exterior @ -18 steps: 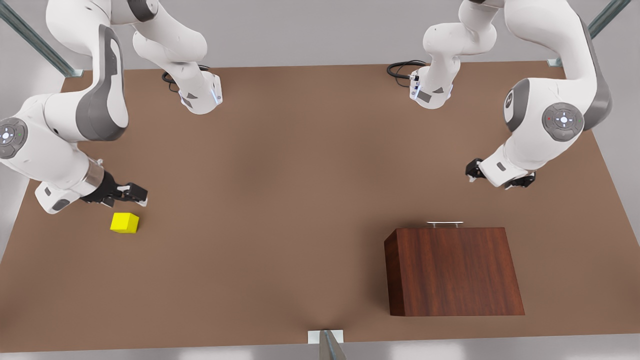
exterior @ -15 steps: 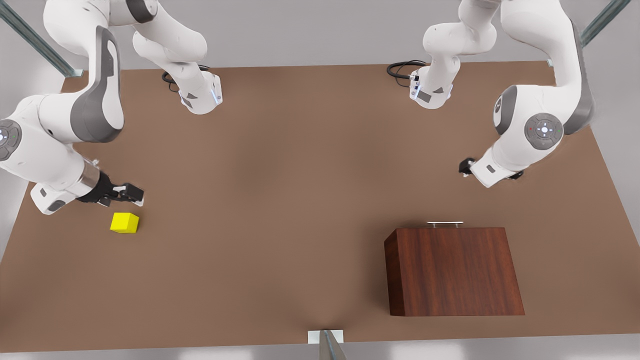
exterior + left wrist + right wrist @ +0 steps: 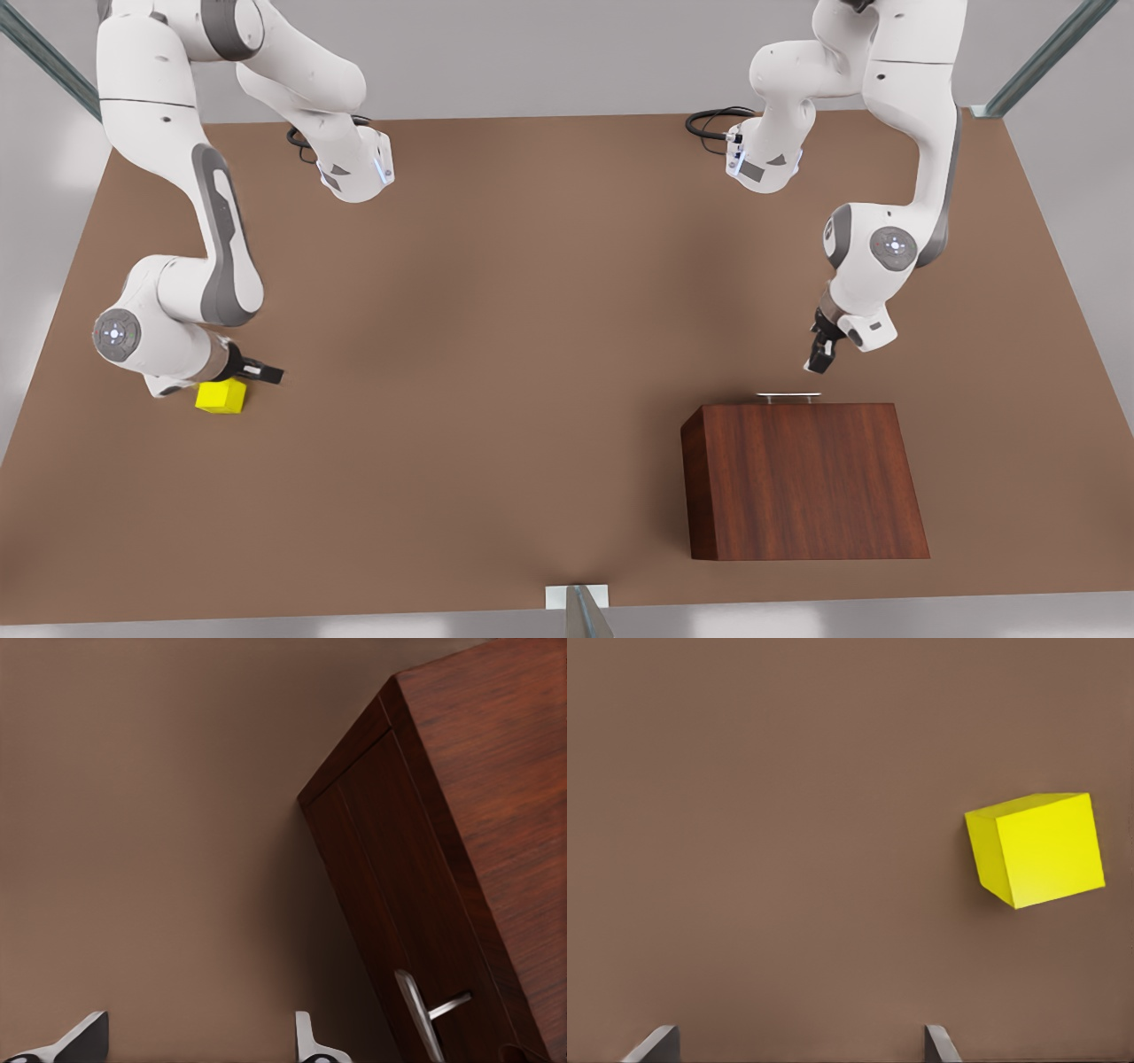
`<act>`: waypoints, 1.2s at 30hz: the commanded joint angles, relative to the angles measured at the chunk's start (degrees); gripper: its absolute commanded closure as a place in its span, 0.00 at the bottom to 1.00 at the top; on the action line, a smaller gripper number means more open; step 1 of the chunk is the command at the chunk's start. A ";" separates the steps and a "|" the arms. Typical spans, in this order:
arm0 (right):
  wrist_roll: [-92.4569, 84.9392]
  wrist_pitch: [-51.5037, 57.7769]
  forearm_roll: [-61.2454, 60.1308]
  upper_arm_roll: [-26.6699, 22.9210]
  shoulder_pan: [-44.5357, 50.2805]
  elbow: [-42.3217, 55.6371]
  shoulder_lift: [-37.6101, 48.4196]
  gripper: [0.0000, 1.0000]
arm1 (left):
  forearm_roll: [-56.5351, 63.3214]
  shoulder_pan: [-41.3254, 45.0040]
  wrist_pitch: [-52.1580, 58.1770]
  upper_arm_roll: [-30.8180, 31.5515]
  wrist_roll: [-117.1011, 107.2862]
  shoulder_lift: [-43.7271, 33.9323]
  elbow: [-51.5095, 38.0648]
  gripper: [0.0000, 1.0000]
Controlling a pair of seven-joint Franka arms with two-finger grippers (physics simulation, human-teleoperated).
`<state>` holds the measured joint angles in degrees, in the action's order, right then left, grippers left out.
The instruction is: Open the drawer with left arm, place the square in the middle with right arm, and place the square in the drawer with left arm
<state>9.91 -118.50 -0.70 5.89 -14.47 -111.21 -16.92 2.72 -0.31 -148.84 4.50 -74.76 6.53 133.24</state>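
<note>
At the front view's left, I am hanging my right gripper (image 3: 257, 372) just beside the small bright yellow cube (image 3: 221, 396), which is sitting flat on the plain matte brown tabletop (image 3: 496, 354) near that edge. In the right wrist view the cube (image 3: 1036, 849) is lying off to one side of my spread fingertips (image 3: 939, 1043), not between them, so I judge I need to shift over it before closing; the jaws are standing wide with nothing in them.

The bare central patch of tabletop (image 3: 532, 337) is waiting for the cube.

At the front view's right, I am pointing my left gripper (image 3: 819, 354) down toward the thin silver bar handle (image 3: 788, 396) of the dark reddish-brown wooden cabinet (image 3: 802, 478), near it but apart from it. The drawer front (image 3: 399, 930) is sitting flush, so the drawer looks shut. The left wrist view is showing my fingertips (image 3: 310, 1045) parted wide and empty, with the handle (image 3: 421, 1014) off to one side, presumably lining up for the pull.

No brand, label or writing is readable anywhere.
</note>
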 commanded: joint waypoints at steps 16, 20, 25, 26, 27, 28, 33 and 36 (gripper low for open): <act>-5.87 -4.72 2.64 -1.23 -10.84 1.35 -7.77 0.00 | 0.79 0.66 -6.20 0.16 -14.10 1.82 -1.32 0.00; -4.99 -6.48 3.60 -1.75 -9.97 1.34 -9.62 0.00 | 0.88 2.59 -6.20 0.16 -14.01 2.00 -1.58 0.00; -6.13 -7.53 7.65 -1.67 -10.14 0.82 -10.94 0.00 | 0.79 2.51 -6.11 -0.01 -13.74 2.61 -3.16 0.00; -7.36 -7.53 7.65 -1.67 -10.05 0.82 -11.03 0.00 | 0.79 2.51 -6.11 -0.01 -13.74 2.61 -3.16 0.00; -7.80 -7.71 7.65 -1.67 -9.97 0.90 -11.55 0.00 | 0.88 2.51 -6.11 -0.01 -13.66 3.58 -4.30 0.00; -7.80 -7.80 7.65 -1.67 -9.97 0.90 -11.55 0.00 | 0.88 2.42 -6.11 -0.10 -13.57 3.93 -4.57 0.00; -9.82 -11.49 10.11 -1.49 -9.97 1.34 -12.96 0.00 | 0.88 2.42 -6.11 -0.10 -13.48 4.19 -4.57 0.00; -11.05 -11.49 10.20 -1.40 -9.79 0.99 -12.96 0.00 | 0.88 2.42 -6.20 -0.01 -13.48 4.81 -4.57 0.00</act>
<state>-1.14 -129.99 9.49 4.48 -24.25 -110.20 -30.01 4.33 2.61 -155.00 4.48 -88.25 11.46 128.66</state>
